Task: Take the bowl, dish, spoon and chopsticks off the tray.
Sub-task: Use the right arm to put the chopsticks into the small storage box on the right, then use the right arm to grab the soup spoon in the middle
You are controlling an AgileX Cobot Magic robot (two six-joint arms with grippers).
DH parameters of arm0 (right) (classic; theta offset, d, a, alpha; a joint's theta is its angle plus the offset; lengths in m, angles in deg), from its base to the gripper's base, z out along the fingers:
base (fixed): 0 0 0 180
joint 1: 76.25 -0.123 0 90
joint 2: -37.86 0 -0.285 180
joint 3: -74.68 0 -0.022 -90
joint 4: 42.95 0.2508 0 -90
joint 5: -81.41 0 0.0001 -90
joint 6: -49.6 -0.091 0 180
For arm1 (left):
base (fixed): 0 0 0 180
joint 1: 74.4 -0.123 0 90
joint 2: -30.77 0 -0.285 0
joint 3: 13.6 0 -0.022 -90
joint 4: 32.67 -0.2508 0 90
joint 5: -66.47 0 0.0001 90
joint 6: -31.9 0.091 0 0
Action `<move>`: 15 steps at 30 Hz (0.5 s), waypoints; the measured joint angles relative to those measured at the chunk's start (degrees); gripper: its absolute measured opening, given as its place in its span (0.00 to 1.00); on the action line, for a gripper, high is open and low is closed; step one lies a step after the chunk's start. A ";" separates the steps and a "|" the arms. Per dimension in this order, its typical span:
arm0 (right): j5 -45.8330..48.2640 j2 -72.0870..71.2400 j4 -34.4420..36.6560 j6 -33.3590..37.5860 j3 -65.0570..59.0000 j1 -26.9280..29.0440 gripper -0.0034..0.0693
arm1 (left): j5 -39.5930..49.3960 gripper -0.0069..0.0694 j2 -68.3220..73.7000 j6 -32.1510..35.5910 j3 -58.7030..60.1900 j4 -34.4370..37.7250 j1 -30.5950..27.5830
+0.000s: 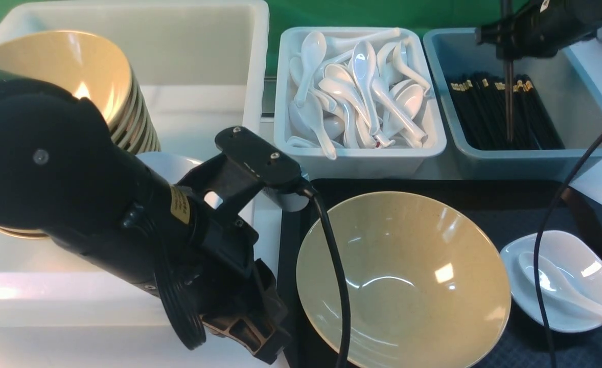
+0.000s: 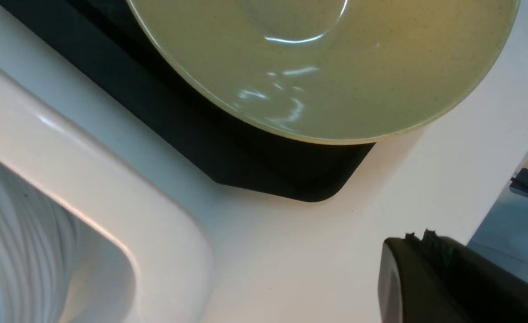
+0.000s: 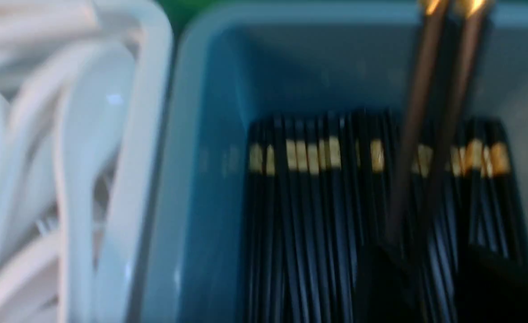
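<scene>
nearest, the left arm's bulky black plastic casing [image 1: 76, 184] fills the left foreground. it carries a small yellow label [image 1: 180, 204] whose print is too small to read. the left gripper [image 2: 418, 255] shows only as a dark edge over the white tabletop [image 2: 291, 269], clenched on nothing and touching nothing. a black cable [image 1: 339, 286] crosses in front of the bowl.

the wide, glossy mustard-tan speckled bowl [image 1: 403, 286] sits upright on the left part of the large black rectangular plastic tray [image 1: 490, 197], its rim reaching past the tray's cut corner. to its right on the tray is the small glossy white rounded-square dish [image 1: 582, 255]. the glossy white soup spoon [image 1: 556, 286] lies in it, scoop inside and handle out over the rim.

to the left, a big white plastic tub [image 1: 204, 51] holds a tilted stack of tan bowls [image 1: 76, 71] and ribbed white dishes [image 2: 13, 251].

beyond the tray, a white bin [image 1: 362, 163] is heaped with white spoons. beside it, a grey-blue bin [image 1: 439, 56] holds black, gold-banded chopsticks laid flat.

over that bin, the thin black gold-banded pair of chopsticks [image 1: 508, 97] stands upright, tips on the pile. the right gripper [image 3: 432, 273] is around it, jaws wider than the pair, which leans by one finger; the view is blurred.

behind is a green backdrop [image 1: 331, 13].
</scene>
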 joint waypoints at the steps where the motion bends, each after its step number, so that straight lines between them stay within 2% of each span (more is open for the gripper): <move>1: 2.19 0.00 0.11 0.00 0.30 0.00 0.54 | 0.00 0.08 0.00 -0.02 0.00 0.00 0.00; 4: 10.80 -1.33 0.26 1.62 1.86 0.00 0.68 | -0.45 0.08 0.00 -0.09 0.00 0.00 0.00; 7: 20.08 -4.46 0.33 7.32 2.42 0.00 0.74 | -1.42 0.08 0.00 -0.14 0.00 0.00 0.00; 11: 31.75 -11.52 0.39 15.99 1.40 0.00 0.75 | -3.30 0.08 0.33 -0.14 -0.34 -0.22 0.00; 15: 33.41 -21.31 0.96 18.11 -6.78 -0.05 0.75 | -3.51 0.08 2.41 1.20 -3.84 -0.52 0.00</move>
